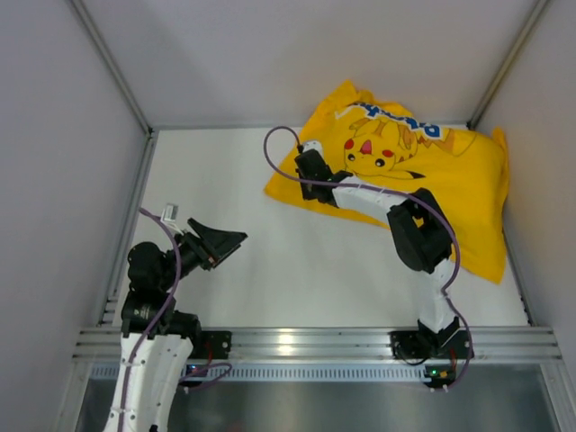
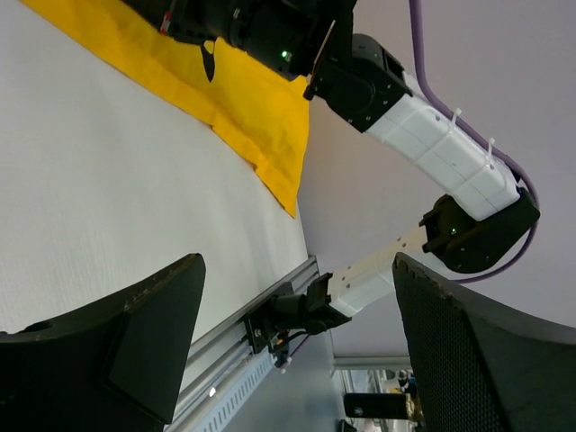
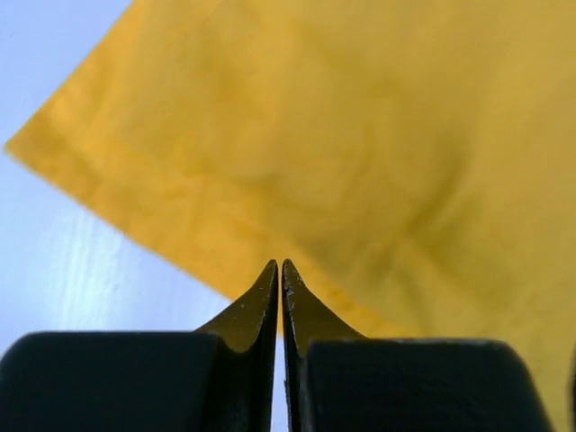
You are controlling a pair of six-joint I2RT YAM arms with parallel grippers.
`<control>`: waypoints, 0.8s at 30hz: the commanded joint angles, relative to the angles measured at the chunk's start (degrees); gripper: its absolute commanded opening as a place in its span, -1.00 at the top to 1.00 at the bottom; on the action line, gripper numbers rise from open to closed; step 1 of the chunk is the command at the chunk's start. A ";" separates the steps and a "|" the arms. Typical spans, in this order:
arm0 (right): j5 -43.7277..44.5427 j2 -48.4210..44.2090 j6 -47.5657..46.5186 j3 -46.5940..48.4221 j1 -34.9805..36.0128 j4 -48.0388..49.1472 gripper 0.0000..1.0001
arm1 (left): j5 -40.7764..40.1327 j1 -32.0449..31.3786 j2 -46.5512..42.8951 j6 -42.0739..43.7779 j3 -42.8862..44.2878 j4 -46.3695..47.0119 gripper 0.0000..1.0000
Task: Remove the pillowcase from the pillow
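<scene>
Soft, light pillowcase (image 1: 450,180): right gripper (image 3: 280,265) hovered clenched, seemingly empty, over its nine-o'clock hem, the likeliest pinch point, left gripper (image 1: 227,243) gaping.

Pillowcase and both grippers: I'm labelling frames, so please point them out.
pillowcase (image 1: 463,180): top view, plain yellow fabric.
left gripper (image 2: 297,265): left wrist view, between open fingertips.
right gripper (image 3: 281,268): right wrist view, between shut fingertips.

Cannot read the blue lettering (image 1: 396,115) on the pillowcase (image 1: 468,189), printed at 1 o'clock of the cartoon character (image 1: 378,148): too small and creased. Found no other legible text, label, brand or number.
</scene>
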 commanded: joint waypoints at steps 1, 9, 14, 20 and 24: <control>-6.00 -1.68 2.77 -0.95 3.96 1.50 1.00 | -3.94 0.41 -0.77 5.09 5.42 -6.47 -0.75; -2.08 -11.52 10.40 -7.80 3.36 0.98 -0.22 | -10.26 0.41 1.16 11.68 6.92 -10.70 -0.78; 2.51 -27.33 16.65 -18.15 -1.65 -4.21 -0.50 | -16.86 0.24 20.82 19.92 12.35 -10.52 -0.87; -5.49 -43.51 16.93 -27.13 -7.28 -5.97 -0.51 | -27.32 -6.09 48.33 24.26 30.19 -10.52 -0.89; -6.02 -52.90 16.22 -30.48 -7.89 -7.20 -0.49 | -26.81 -6.53 63.00 20.22 35.74 -4.40 -0.81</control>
